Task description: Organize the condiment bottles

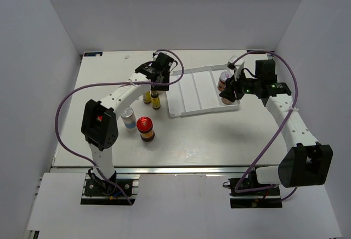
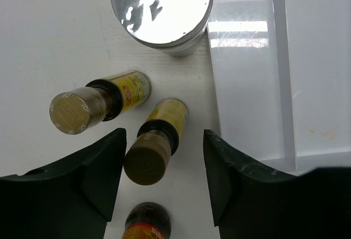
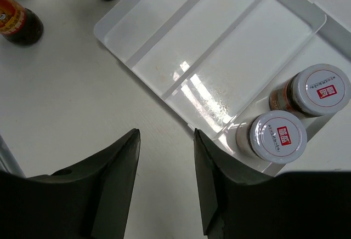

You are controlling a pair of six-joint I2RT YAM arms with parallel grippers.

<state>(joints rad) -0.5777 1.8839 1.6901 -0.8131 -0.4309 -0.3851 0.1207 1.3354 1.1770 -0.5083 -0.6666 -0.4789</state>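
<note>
My left gripper (image 1: pixel 154 88) is open above two slim yellow dark-capped bottles (image 1: pixel 156 102). In the left wrist view its fingers (image 2: pixel 104 168) flank the cap of the nearer yellow bottle (image 2: pixel 148 157); the other yellow bottle (image 2: pixel 96 107) stands just left. A silver-capped shaker (image 2: pixel 162 9) stands beside the white tray (image 2: pixel 252 85), and a dark jar (image 2: pixel 145 222) shows at the bottom edge. Another shaker (image 1: pixel 129 119) and a red-lidded jar (image 1: pixel 146 128) stand on the table. My right gripper (image 3: pixel 164 157) is open and empty over the table by the tray's corner. Two white-lidded jars (image 3: pixel 277 137) (image 3: pixel 319 90) stand in the tray's end compartment.
The white divided tray (image 1: pixel 192 92) lies at the table's middle back, its long compartments (image 3: pixel 219 47) bare. White walls enclose the table on three sides. Purple cables arc above both arms.
</note>
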